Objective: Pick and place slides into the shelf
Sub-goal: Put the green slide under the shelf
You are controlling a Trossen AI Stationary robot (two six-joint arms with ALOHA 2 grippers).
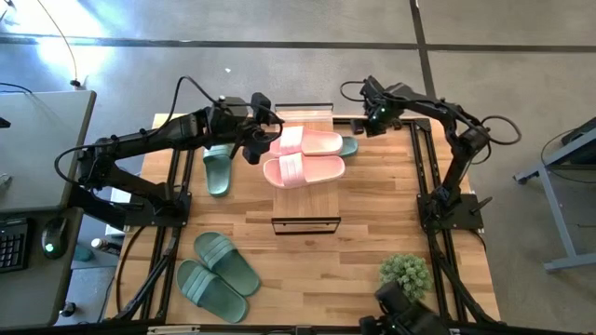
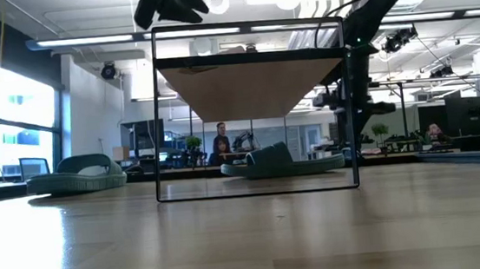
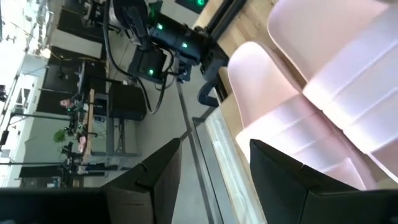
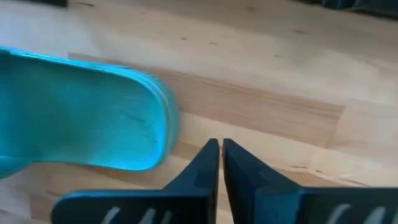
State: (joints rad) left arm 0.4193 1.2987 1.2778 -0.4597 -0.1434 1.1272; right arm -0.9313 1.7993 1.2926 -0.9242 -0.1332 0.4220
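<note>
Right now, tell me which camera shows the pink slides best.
The high view: both pink slides lie side by side on the shelf, whole. The left wrist view shows only parts of them beyond the left gripper. The low and right wrist views show none.

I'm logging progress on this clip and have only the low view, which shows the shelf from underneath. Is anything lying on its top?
Observer: Yes. The high view shows two pink slides lying side by side on the shelf.
Operator: Is the left claw holding one of them?
Observer: No. The left claw is at the edge of the pair, and its wrist view shows the fingers spread with no slide between them.
Operator: And the right claw?
Observer: The right claw is shut on nothing. It is beside a green slide lying on the table.
</note>
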